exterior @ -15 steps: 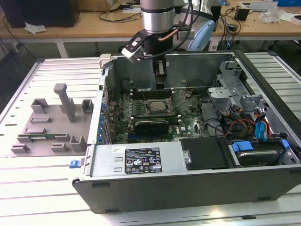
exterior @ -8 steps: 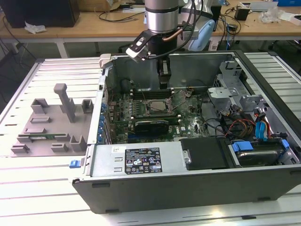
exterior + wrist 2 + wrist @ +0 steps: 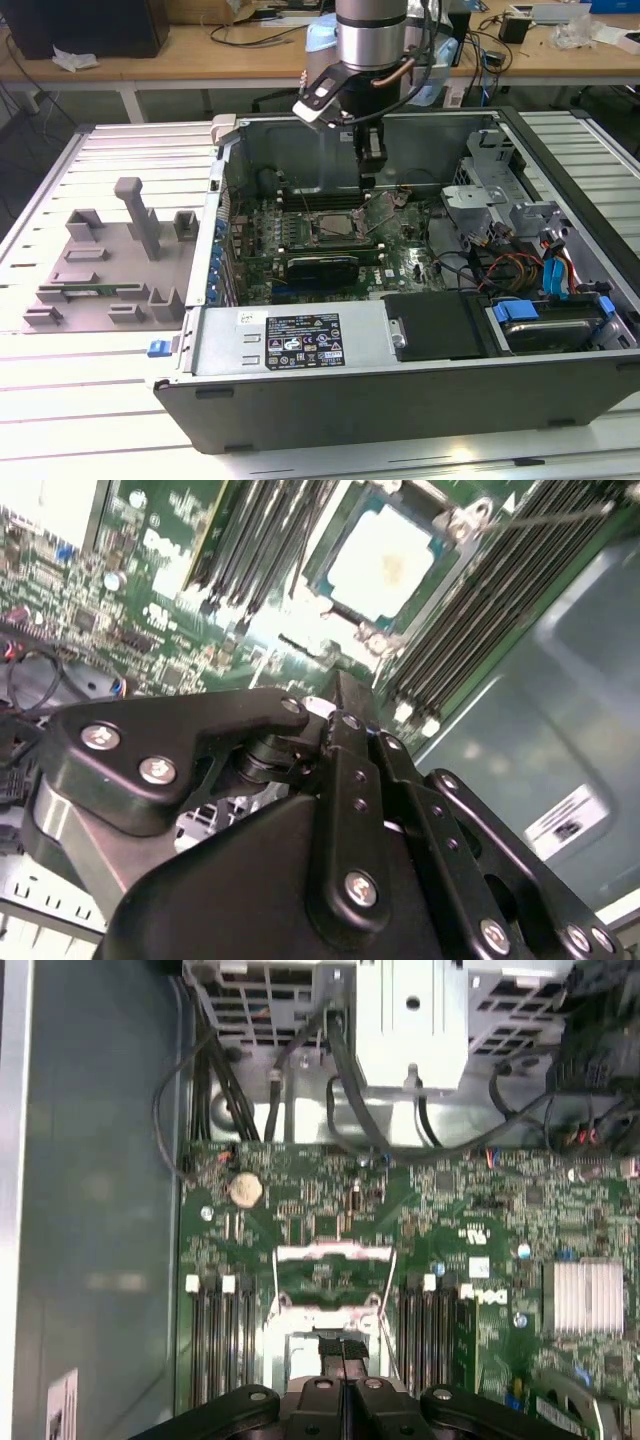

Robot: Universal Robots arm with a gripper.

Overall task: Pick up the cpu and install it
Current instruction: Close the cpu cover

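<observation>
Reckon small flat silver-grey square cpu (image 3: 385, 560), seated in socket (image 3: 322, 578), light, stiff, slick-topped, fragile: edge-grip only; black gripper (image 3: 341, 1352) closed on nothing.

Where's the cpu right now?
In the second wrist view the cpu sits in the socket on the motherboard, flanked by memory slots on both sides.

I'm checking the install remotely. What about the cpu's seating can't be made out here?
Exterior view: the socket is too small to tell whether the cpu sits flush.
First wrist view: the gripper covers much of the socket, hiding its contents.
Second wrist view: the cpu lies in the socket, but the angle hides whether it sits flush.
</observation>
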